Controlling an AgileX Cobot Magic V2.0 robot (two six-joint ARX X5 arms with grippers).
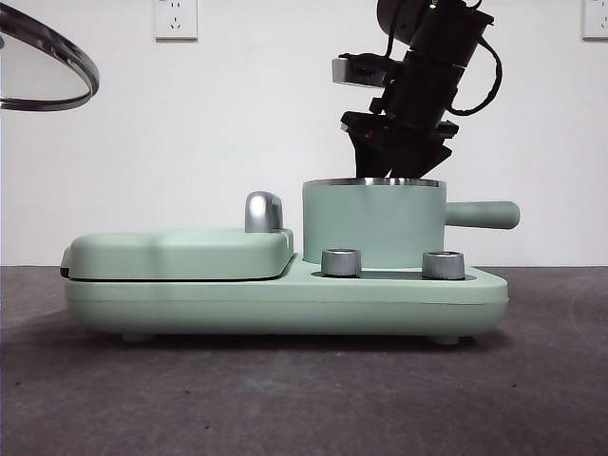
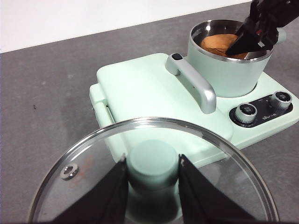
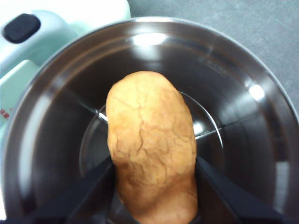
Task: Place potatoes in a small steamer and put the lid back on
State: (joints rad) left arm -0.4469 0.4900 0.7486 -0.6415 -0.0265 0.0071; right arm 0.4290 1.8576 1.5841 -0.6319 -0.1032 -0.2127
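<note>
Front view, items as they stand:

Right gripper (image 1: 399, 163): dips from above into the mouth of the steamer (image 1: 373, 228), jaws clamped either side of the potato (image 3: 152, 144). Right wrist view shows the potato down inside the steel bowl, one end toward the bowl floor, the other between the jaws; whether it rests on the bottom cannot be told.

Steamer: mint-green pot, steel rim, straight side handle, seated at the right end of the cooker base (image 1: 285, 299), behind two knobs (image 1: 342, 262).

Griddle lid (image 1: 180, 252): flat, closed, chrome handle (image 1: 263, 211), takes up the left end of the base.

Left gripper (image 2: 153, 186): held high and well apart from the pot, off the base's left end, jaws gripped on the green knob of the glass lid (image 2: 93, 186). Lid hangs tilted; only its rim shows at the top left of the front view.

Status, judged: potato is in the pot but not released; lid not on.

Risks, judged:
- Potato has room all round in the bowl, so opening jaws are unlikely to press the wall and nudge the pot on its base.
- If the potato stands on end after release, it may prop the lid off the rim.
- Lowering the lid before the right arm clears would strike that arm.
- A tilted lid may land with its rim askew.
</note>
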